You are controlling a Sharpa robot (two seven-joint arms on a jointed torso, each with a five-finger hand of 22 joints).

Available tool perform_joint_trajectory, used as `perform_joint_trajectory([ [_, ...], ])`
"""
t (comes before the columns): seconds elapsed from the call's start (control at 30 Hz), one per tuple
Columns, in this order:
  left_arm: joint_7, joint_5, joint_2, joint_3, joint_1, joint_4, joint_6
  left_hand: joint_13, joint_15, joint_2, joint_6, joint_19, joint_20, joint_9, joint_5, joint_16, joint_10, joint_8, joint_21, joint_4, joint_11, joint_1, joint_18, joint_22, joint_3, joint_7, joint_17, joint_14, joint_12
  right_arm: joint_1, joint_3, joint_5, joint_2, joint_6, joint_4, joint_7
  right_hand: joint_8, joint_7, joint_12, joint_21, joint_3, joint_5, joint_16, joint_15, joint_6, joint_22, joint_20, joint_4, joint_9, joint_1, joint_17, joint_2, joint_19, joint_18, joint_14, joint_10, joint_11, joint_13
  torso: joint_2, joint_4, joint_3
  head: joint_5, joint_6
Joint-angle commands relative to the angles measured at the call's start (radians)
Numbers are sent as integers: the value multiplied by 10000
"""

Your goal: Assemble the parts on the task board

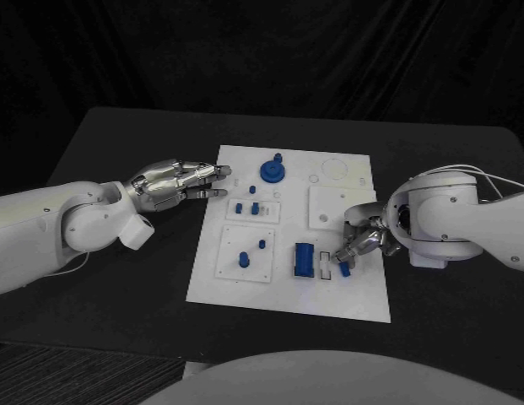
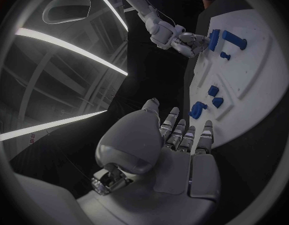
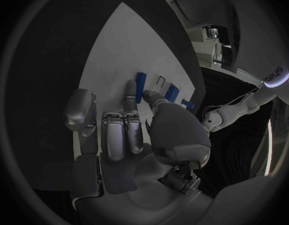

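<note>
Right hand (image 1: 361,243) pinching small blue peg (image 1: 344,268) over board (image 1: 347,295), just beside tall blue block (image 1: 303,260) | left hand (image 1: 179,182) released, fingers hovering over board's far-left edge | next: keep peg upright, line up over slot beside block, lower slowly, no sideways shove.

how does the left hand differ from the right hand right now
The left hand hovers stretched out at the task board's left edge and holds nothing; the right hand pinches a small blue part.

The left hand is beside the board's far half, near the round blue part; the right hand is over the near half, next to the tall blue block.

Both are silver hands on white arms.
</note>
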Motion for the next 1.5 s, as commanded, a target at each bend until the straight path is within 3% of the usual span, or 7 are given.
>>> perform_joint_trajectory([
  [0.03,39,54,3,9,-12,15,167,11,31,26,2,20,17,6,-15,69,28,38,38,56,56,-38,179,1,29,5,9,58,43,-33,-4,-1238,-2,186,89,-213,-299,224,36,-378,148,-587,-89,216,-605,1114,150,-334,-46,161,2386,-262,-87,186,995,1034,218,2634,-3,-4,1,13,-1],
  [0.2,24,54,-2,9,-12,19,189,11,31,26,2,20,17,6,-15,69,28,38,38,56,56,-38,179,1,29,5,9,58,43,-36,-3,-2153,3,267,206,-225,-497,457,36,-585,296,-749,-149,389,-1234,1045,299,-727,-144,405,2261,-372,-115,211,969,1034,417,2634,-8,-1,4,41,-1],
  [0.47,-15,54,-15,9,-16,16,227,12,36,27,-9,23,18,5,-11,73,33,37,40,53,60,-35,178,4,33,4,10,62,56,-42,-3,-2888,-28,138,384,-223,-559,652,36,-848,724,-910,-189,521,-1851,958,439,-1403,-461,970,2177,-408,-147,253,952,1034,575,2634,-4,5,6,53,-1],
  [0.63,-38,54,-8,9,-20,9,254,12,40,28,-18,21,19,3,-7,74,35,36,39,50,65,-33,178,-2,37,3,10,62,56,-47,-3,-2983,-43,-158,451,-215,-536,729,36,-859,1046,-563,-174,573,-2057,952,486,-1735,-695,1203,2204,-398,-137,253,958,1034,638,2634,-4,9,3,41,-1],
  [0.9,-69,54,4,9,-27,4,285,12,47,34,-39,24,20,0,5,77,37,31,40,42,72,-24,177,0,49,0,10,63,57,-81,-3,-2927,-73,-527,515,-208,-241,677,36,-793,2201,266,-141,555,-1424,1003,483,-2460,-1133,1355,2264,-435,-99,249,971,1034,607,2634,-6,0,-1,70,-1],
  [1.1,-91,54,-8,9,-30,6,286,13,51,36,-47,27,21,-1,15,77,40,30,42,33,78,-15,176,3,58,-2,10,63,63,-97,-2,-1991,-149,-959,519,-176,-76,566,36,-718,2734,944,-135,470,-898,1061,411,-2676,-1309,1146,2269,-411,-76,241,972,1034,507,2634,-7,1,-2,83,-1],
  [1.5,-113,54,-28,9,-32,16,243,12,55,39,-49,34,23,-2,26,79,42,32,45,24,84,-5,175,11,69,-4,9,63,63,-17,1,1986,-631,-2020,472,-102,-10,485,36,-902,2863,1151,-123,421,-652,1041,371,-2553,-1419,741,2293,-345,-107,273,978,1034,442,2634,-12,-2,-4,109,-1],
])
